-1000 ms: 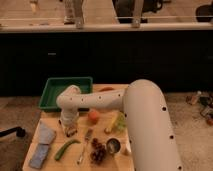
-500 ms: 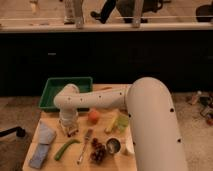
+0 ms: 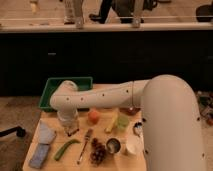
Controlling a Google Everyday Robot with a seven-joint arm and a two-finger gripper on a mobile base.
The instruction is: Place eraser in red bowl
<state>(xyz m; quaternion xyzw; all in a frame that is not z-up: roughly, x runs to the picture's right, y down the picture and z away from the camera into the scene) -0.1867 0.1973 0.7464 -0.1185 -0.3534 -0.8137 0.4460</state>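
Observation:
My gripper (image 3: 70, 130) hangs from the white arm's wrist and points down at the left part of the wooden table (image 3: 55, 165), its dark tip some way above the surface. I cannot make out the eraser; it may be hidden under or inside the gripper. The red bowl (image 3: 131, 111) shows only as a reddish rim to the right, mostly covered by my forearm.
A green tray (image 3: 47, 92) stands at the back left. A white cloth (image 3: 47, 132) and a blue-grey sponge (image 3: 39, 156) lie left of the gripper. An orange fruit (image 3: 93, 116), green pod (image 3: 65, 148), fork (image 3: 85, 144), grapes (image 3: 98, 153), metal cup (image 3: 113, 145) and white bowl (image 3: 134, 145) lie to its right.
The arm has risen and shifted a little sideways; the gripper is now higher over the left of the table. People in the background have moved.

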